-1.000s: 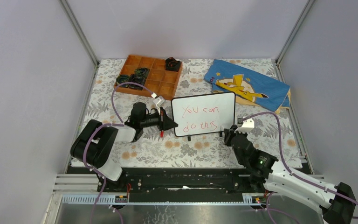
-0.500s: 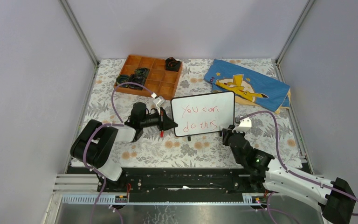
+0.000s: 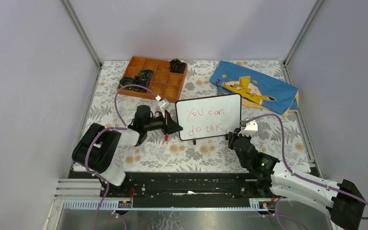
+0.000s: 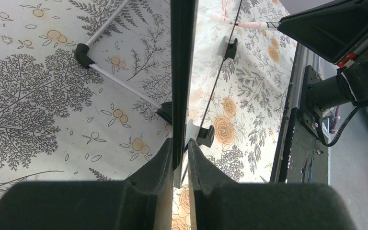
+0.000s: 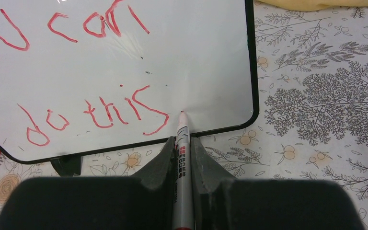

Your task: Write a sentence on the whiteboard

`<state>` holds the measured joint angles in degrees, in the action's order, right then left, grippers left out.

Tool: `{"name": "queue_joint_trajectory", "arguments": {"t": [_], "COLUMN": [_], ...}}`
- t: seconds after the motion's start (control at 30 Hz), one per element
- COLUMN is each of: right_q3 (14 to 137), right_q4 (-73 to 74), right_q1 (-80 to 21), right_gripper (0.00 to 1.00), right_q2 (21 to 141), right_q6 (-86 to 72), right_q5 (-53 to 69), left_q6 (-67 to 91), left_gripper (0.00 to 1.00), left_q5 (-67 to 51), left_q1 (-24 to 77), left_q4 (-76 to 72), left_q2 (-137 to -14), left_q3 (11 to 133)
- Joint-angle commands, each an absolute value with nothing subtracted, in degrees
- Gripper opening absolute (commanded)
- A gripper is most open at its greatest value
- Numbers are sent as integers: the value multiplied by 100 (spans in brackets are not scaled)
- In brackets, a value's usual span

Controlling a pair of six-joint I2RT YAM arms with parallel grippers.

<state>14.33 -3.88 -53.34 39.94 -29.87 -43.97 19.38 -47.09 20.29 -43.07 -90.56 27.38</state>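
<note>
The small rectangular white board with a thin black frame and rounded corners [image 3: 210,116] stands near the middle of the flower-printed table mat [image 3: 191,153], between the two arms. Its glossy face is turned toward the arm bases. Thin red handwritten words [image 3: 206,120] run across it in two lines, "You can" above "do this" (the strokes are uneven and the last letter ends in a long tail).

The left gripper [image 4: 179,149] is clamped on the board's left edge, one finger on each face. The right gripper [image 5: 182,143] is closed around a slim white marker pen with a red tip [image 5: 182,136]. The tip sits at the board's lower right, just right of the final "s". Whether it touches the surface I cannot tell.

In the right wrist view the board's top and left side are cut off, so only parts of the words show. The left wrist view has the board edge-on, its writing unreadable. Thin white rods with black joints [image 4: 106,75] lie on the mat at its back. A small red piece [image 3: 166,137] beside the left gripper is too small to identify.

An orange compartment tray [image 3: 155,76] sits behind the board's upper left corner, near it. A blue cloth with a yellow figure [image 3: 254,86] lies behind to the right, apart from the frame. Bare mat shows in front of the board and to its right.
</note>
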Motion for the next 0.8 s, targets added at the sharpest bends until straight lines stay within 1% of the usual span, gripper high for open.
{"name": "queue_joint_trajectory", "arguments": {"t": [0.0,0.77], "right_q3": [1432,1349], "right_q4": [-759,-901], "right_q1": [-5296,-5273], "right_gripper": [0,0], "right_q2": [4075,4310], "right_q6": [-3067,-3120], "right_q5": [-4691,-4690], "left_q6": [1723,1618], "left_gripper": [16,16], "left_q5": [-4338,-4320], "left_q1": [2038,2084], "left_q4": [-3955,-3821], "left_q2": [-9029,-9029], "left_q3": [2672,2707]}}
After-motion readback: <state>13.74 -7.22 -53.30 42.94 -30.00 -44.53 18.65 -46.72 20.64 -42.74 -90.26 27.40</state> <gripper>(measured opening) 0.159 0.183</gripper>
